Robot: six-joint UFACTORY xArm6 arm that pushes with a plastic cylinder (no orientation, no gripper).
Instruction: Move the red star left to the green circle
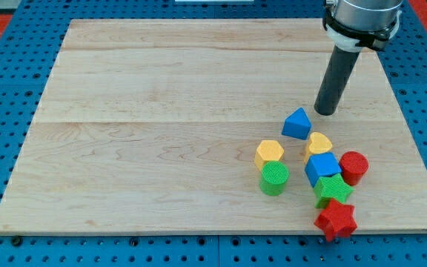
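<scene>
The red star (pixel 336 219) lies near the board's bottom edge at the view's lower right. The green circle (pixel 274 179) stands to its upper left, apart from it, just below a yellow hexagon (pixel 269 152). A green star (pixel 333 190) sits directly above the red star and touches it. My tip (pixel 325 111) rests on the board well above the cluster, just to the upper right of the blue triangle (pixel 297 124), far from the red star.
A yellow heart (pixel 319 144), a blue cube (pixel 322 167) and a red cylinder (pixel 353 167) crowd together between my tip and the red star. The wooden board (pixel 161 148) ends just below the red star; blue pegboard surrounds it.
</scene>
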